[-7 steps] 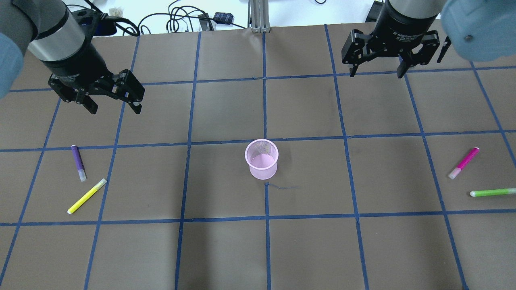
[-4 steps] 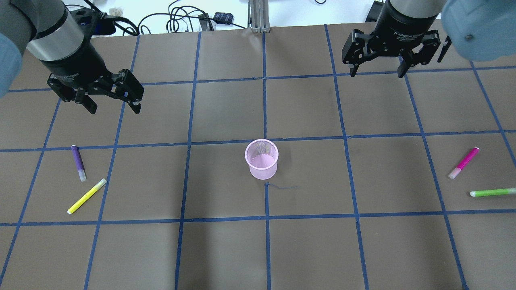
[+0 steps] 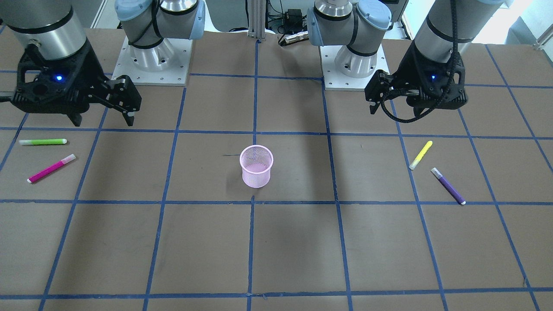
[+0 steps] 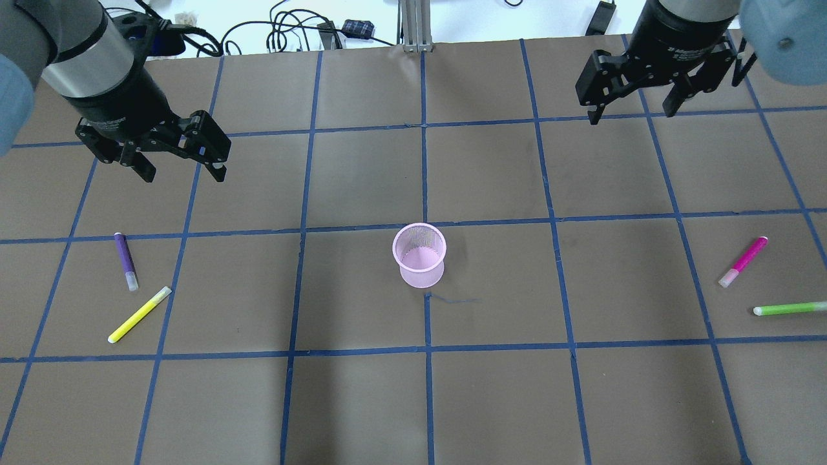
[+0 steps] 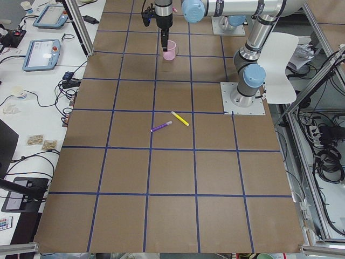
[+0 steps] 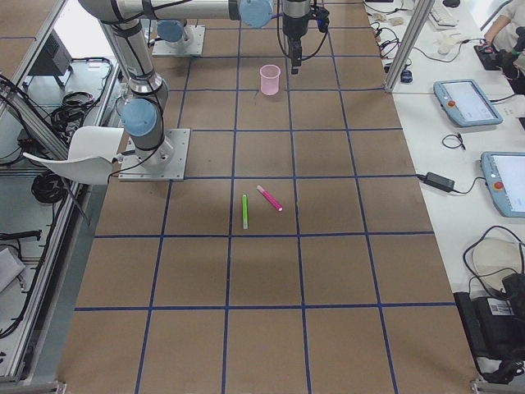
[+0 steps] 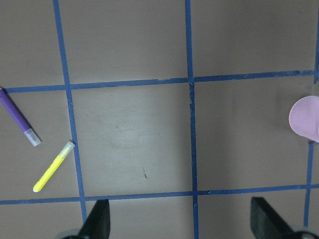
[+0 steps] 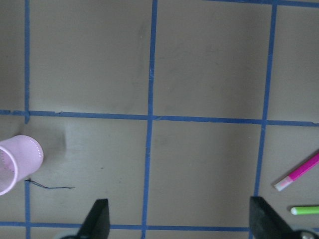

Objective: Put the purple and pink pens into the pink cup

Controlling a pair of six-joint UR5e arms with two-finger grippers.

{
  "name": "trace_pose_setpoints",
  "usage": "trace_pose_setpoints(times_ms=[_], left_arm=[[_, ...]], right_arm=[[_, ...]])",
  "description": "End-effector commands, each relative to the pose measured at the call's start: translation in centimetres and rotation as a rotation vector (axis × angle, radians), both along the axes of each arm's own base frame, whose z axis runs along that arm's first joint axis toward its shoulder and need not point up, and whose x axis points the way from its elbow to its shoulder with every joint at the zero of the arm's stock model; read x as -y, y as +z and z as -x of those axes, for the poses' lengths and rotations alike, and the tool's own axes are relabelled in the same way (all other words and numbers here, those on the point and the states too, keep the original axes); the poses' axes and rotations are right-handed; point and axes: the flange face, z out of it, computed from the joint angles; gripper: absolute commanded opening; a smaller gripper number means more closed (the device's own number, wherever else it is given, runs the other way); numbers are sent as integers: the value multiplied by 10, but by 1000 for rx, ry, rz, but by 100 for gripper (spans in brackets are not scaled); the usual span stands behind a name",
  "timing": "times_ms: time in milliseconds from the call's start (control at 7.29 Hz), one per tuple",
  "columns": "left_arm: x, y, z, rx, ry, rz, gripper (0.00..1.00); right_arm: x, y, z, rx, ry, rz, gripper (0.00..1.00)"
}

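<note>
The pink mesh cup [image 4: 419,255] stands upright at the table's middle, also in the front view [image 3: 256,166]. The purple pen [image 4: 126,261] lies on the left half, also in the left wrist view [image 7: 19,117]. The pink pen [image 4: 743,261] lies on the right half, also in the right wrist view [image 8: 297,171]. My left gripper [image 4: 183,171] is open and empty, high above the table, behind the purple pen. My right gripper [image 4: 633,114] is open and empty, high at the back right, far from the pink pen.
A yellow pen [image 4: 139,314] lies beside the purple pen. A green pen [image 4: 789,309] lies close to the pink pen near the right edge. Cables [image 4: 291,29] lie beyond the table's back edge. Blue tape lines grid the brown table [image 4: 491,387].
My right gripper has moved to the right. My left gripper has barely moved. The pens and cup lie as before.
</note>
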Motion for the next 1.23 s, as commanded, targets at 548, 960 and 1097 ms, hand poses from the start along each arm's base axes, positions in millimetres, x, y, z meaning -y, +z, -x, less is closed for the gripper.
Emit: trace_pose_setpoints(times_ms=[548,960,1097], left_arm=[[33,-24,-66,1,101,11,100],[44,-59,-192,-7,326,-26,100],[46,-84,-234,-17,400,-47,100]], right_arm=[[12,-49,210,4,607,-136,100],[-15,-113,273,148,1081,-192,100],[-22,-144,271,210,1280,-208,100]])
